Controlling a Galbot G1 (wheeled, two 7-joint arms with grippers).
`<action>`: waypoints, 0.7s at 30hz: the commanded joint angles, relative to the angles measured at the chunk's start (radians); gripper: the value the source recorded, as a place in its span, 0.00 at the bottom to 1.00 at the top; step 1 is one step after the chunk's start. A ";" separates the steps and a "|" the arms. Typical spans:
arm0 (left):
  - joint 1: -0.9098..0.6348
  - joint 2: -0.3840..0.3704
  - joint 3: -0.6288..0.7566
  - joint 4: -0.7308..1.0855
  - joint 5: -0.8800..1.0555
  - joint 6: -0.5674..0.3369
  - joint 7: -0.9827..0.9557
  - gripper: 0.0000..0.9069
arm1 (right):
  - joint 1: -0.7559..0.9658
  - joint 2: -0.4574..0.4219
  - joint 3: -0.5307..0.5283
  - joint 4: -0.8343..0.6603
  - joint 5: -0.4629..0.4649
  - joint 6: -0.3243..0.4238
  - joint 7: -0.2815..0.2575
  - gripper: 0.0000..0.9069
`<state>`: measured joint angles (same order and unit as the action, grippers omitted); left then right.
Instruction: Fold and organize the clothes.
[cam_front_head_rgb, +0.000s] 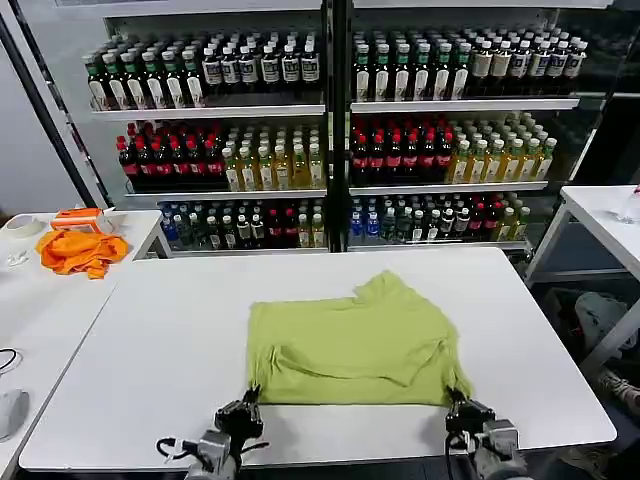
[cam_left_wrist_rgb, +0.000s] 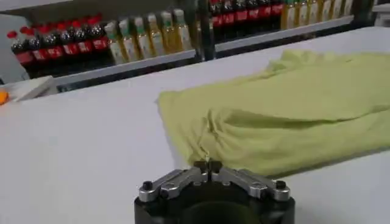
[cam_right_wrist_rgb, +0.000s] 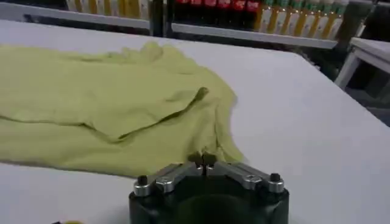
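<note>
The lime yellow-green T-shirt (cam_front_head_rgb: 350, 345) lies partly folded on the white table (cam_front_head_rgb: 160, 340), with a sleeve poking out at its far edge. My left gripper (cam_front_head_rgb: 252, 397) is at the shirt's near left corner, shut on the hem. My right gripper (cam_front_head_rgb: 455, 400) is at the near right corner, also shut on the hem. In the left wrist view the shirt (cam_left_wrist_rgb: 286, 103) spreads out beyond the closed gripper (cam_left_wrist_rgb: 207, 163). The right wrist view has the cloth (cam_right_wrist_rgb: 103, 103) bunched at the closed gripper (cam_right_wrist_rgb: 203, 159).
An orange cloth (cam_front_head_rgb: 80, 250) lies on a side table at the left. Shelves of bottles (cam_front_head_rgb: 330, 130) stand behind the table. Another white table (cam_front_head_rgb: 600, 210) stands at the right. Bare tabletop surrounds the shirt on the left, right and far sides.
</note>
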<state>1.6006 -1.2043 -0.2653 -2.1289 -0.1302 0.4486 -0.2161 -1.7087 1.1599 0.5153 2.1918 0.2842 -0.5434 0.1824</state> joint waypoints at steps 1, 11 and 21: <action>0.214 0.012 -0.023 -0.162 0.019 -0.004 -0.002 0.02 | -0.183 0.000 0.029 0.117 -0.021 -0.001 0.001 0.00; 0.276 0.020 -0.027 -0.206 0.066 0.018 -0.002 1.00 | -0.201 -0.001 0.053 0.156 -0.031 -0.025 0.002 1.00; 0.180 0.063 -0.082 -0.195 0.011 0.043 -0.003 1.00 | -0.001 -0.060 0.070 0.138 0.048 -0.023 0.017 1.00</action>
<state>1.8141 -1.1688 -0.3059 -2.3074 -0.0807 0.4762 -0.2155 -1.8129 1.1328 0.5741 2.3204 0.2837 -0.5662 0.1936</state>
